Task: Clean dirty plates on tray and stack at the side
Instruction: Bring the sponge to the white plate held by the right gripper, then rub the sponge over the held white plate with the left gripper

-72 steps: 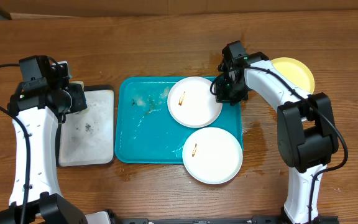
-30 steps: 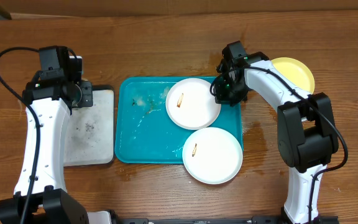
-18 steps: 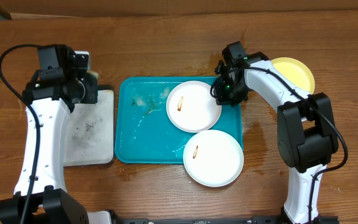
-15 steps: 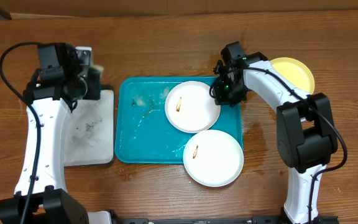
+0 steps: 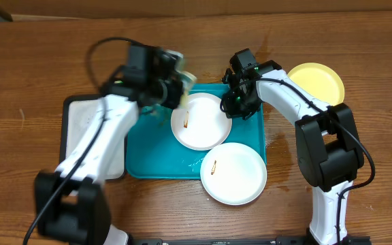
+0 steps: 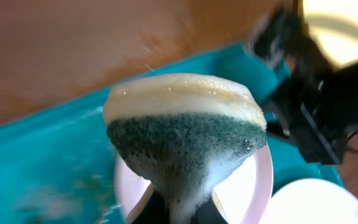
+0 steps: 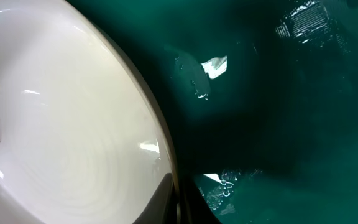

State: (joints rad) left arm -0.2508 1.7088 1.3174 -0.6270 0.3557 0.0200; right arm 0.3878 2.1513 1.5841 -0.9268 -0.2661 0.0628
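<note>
Overhead: teal tray (image 5: 156,155), wooden table (image 5: 203,34)

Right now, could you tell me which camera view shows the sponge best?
The left wrist view: the sponge is in the middle of it, soapy, with green face and yellow back clear. Overhead shows only a blurred patch at the left gripper; the right wrist view shows none of it.
</note>
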